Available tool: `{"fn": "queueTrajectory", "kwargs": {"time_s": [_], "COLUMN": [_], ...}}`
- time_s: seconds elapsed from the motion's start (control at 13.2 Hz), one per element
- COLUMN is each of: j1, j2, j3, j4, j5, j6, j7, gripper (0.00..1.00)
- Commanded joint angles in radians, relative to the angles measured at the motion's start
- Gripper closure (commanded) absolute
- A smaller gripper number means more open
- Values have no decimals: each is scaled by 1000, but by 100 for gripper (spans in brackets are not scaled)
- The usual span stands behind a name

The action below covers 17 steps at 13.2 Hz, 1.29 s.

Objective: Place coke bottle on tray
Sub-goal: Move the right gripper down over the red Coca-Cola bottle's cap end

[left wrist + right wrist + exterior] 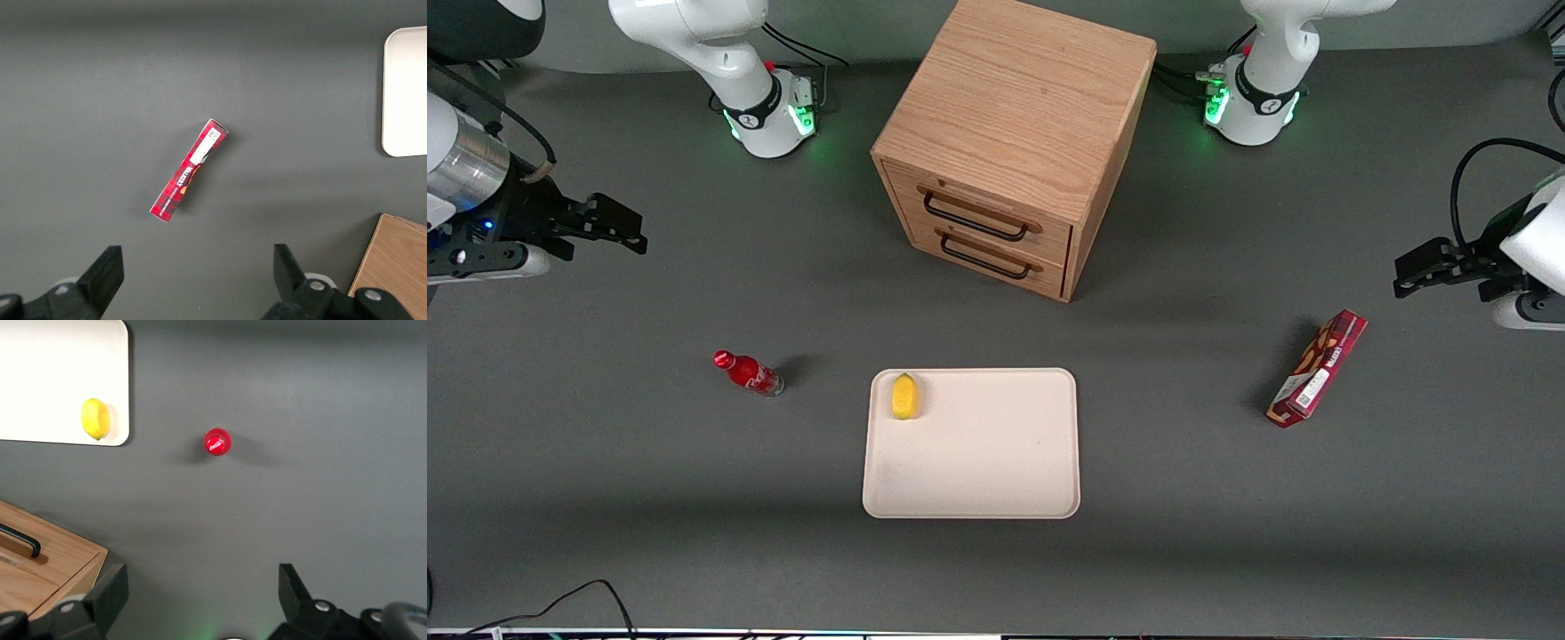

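The coke bottle stands upright on the grey table beside the tray, toward the working arm's end; in the right wrist view I see its red cap from above. The cream-beige tray lies flat in the middle of the table, nearer the front camera than the drawer cabinet; one corner of it shows in the right wrist view. My right gripper hangs high above the table at the working arm's end, farther from the front camera than the bottle. It is open and empty.
A yellow lemon lies on the tray's corner nearest the bottle. A wooden two-drawer cabinet stands farther from the camera than the tray. A red snack box lies toward the parked arm's end.
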Motion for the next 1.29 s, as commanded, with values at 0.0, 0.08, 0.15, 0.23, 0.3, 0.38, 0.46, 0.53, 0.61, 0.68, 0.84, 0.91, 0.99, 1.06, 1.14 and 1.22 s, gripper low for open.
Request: {"fn": "queueTrajectory", "kwargs": {"time_s": [0.0,0.08,0.15,0.23,0.3,0.38,0.46,0.53,0.61,0.68,0.84,0.91,0.99,1.06,1.14,1.22], "j1": [-9,-10,-6,-1,6,5,-10,-13,-15,-13,-18,-29,-29,-30,-30,-30], "j2": [26,30,34,37,72,99,113,118,118,115,90,75,67,64,70,81], "j3": [4,4,4,5,8,16,19,19,19,19,20,22,30,34,34,34], "j4": [44,55,54,35,53,49,43,11,-38,-99,-262,-351,-437,-494,-532,-563], "j5": [7,7,5,-13,-34,-51,-38,-30,-29,-30,-29,-21,-21,-21,-22,-22], "j6": [-27,-26,-27,-17,-27,-21,3,52,113,177,358,464,579,662,720,785], "j7": [3,-11,-13,-8,-4,-4,-5,-13,-13,-16,-16,-17,-16,-17,-22,-23], "gripper": [0,0,0,0,0,0,0,0,0,0,0,0,0,0,0,0]}}
